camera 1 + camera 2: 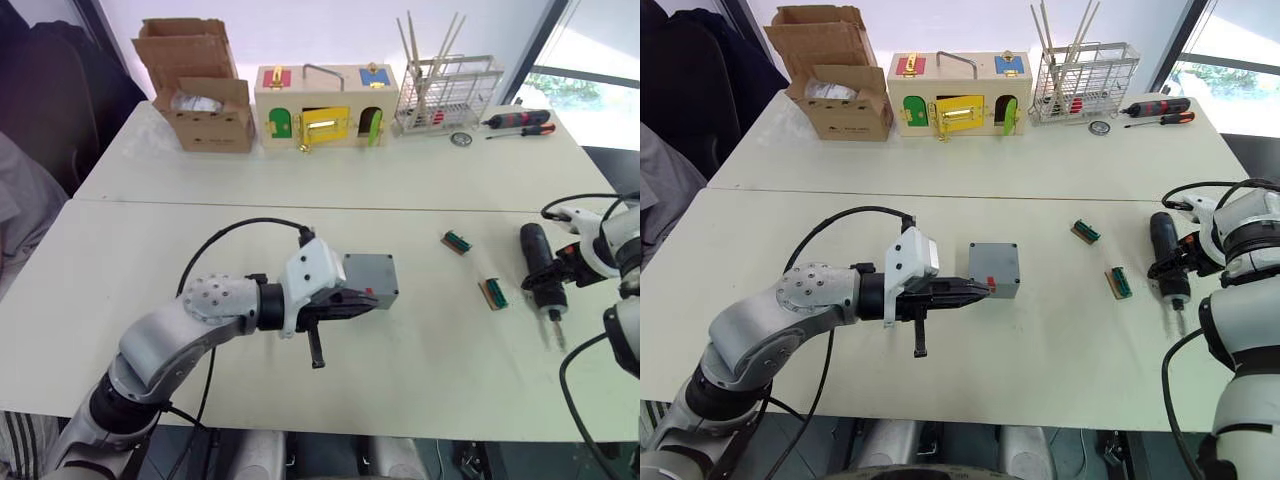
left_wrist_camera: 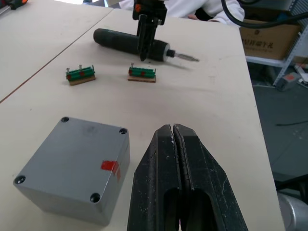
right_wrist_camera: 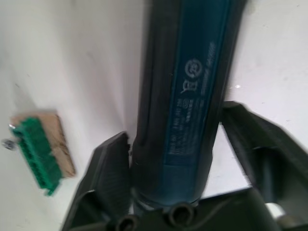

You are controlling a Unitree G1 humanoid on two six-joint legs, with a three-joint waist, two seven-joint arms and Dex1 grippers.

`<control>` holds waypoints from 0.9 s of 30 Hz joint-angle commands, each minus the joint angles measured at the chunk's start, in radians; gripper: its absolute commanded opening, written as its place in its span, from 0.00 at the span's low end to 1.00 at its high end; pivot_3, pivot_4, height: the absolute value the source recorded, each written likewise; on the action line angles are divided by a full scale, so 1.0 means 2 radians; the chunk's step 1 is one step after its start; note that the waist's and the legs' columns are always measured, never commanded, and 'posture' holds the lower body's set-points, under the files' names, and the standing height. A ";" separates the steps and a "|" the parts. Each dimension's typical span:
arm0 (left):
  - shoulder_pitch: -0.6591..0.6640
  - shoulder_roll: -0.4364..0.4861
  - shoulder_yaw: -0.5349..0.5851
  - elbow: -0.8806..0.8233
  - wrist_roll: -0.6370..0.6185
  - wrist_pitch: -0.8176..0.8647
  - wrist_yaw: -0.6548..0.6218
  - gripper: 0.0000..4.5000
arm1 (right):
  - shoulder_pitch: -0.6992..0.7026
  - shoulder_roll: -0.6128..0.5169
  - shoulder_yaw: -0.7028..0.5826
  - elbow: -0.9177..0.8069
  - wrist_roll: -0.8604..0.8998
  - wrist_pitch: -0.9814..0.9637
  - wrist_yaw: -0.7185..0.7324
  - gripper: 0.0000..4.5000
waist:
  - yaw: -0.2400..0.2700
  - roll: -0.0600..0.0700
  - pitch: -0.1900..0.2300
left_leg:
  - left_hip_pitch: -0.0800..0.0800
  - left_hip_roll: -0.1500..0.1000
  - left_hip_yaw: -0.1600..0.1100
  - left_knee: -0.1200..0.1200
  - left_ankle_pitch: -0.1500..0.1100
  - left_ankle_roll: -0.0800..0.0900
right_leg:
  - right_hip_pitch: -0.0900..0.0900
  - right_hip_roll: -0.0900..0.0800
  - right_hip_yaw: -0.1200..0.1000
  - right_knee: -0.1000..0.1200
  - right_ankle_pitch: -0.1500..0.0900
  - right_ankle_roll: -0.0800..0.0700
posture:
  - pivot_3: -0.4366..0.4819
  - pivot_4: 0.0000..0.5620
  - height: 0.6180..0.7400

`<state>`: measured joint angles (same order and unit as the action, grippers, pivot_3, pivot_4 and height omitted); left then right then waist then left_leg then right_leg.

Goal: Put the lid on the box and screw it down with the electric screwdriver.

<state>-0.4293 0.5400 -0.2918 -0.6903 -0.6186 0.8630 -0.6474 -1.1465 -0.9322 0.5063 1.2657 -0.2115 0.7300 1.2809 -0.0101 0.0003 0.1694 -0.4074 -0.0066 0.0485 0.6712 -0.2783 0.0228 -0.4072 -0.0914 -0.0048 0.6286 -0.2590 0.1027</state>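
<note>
Reaching across the table [image 1: 420, 200] from the left, the left arm lies low and bent at the elbow, its forearm pointing toward the box [image 1: 370, 279]. The left gripper [image 2: 174, 144] has its two black fingers pressed together with nothing between them, tips just beside the box's near side, where a small red mark shows. The box stands upright near the table's middle, and its flat top with a screw hole at each corner suggests the lid [image 2: 67, 151] is already seated on it. At the right edge, the right arm bends inward over the electric screwdriver [image 1: 1167, 265], which lies flat with its metal bit pointing toward the robot. The right gripper [image 3: 178, 159] straddles the driver's barrel, fingers spread on either side; one finger [image 3: 108, 168] touches it, the other stands slightly off.
</note>
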 commanded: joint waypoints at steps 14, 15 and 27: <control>-0.013 -0.002 0.018 0.036 0.004 -0.028 -0.017 0.00 | -0.058 -0.030 -0.131 -0.006 0.014 -0.059 -0.064 0.44 | -0.002 0.003 0.001 | -0.001 -0.001 0.001 0.005 0.000 0.000 | 0.001 -0.002 0.000 0.000 0.000 0.000 | 0.48 0.27 0.92; -0.014 -0.001 0.021 0.044 0.003 -0.032 -0.021 0.00 | -0.067 -0.036 -0.145 -0.012 0.021 -0.061 -0.071 0.44 | -0.002 0.005 0.003 | -0.001 -0.001 0.001 0.005 0.000 0.000 | 0.001 -0.002 0.000 0.000 0.000 0.000 | 0.48 0.27 0.92; -0.043 0.004 0.071 0.160 0.010 -0.064 -0.065 0.00 | 0.218 0.190 -0.555 -0.709 0.338 0.013 -0.264 0.44 | 0.001 0.006 0.004 | -0.002 0.003 -0.001 0.003 0.000 0.000 | -0.002 0.002 0.000 0.003 0.001 0.002 | 0.48 0.27 0.92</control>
<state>-0.5086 0.5370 -0.1817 -0.3753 -0.6020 0.7572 -0.7595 -0.7150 -0.5726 -0.5253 0.0323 0.3925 0.7561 0.8500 -0.0086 0.0114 0.1783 -0.4110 -0.0020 0.0461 0.6768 -0.2779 0.0210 -0.4114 -0.0875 -0.0057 0.6368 -0.2574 0.1071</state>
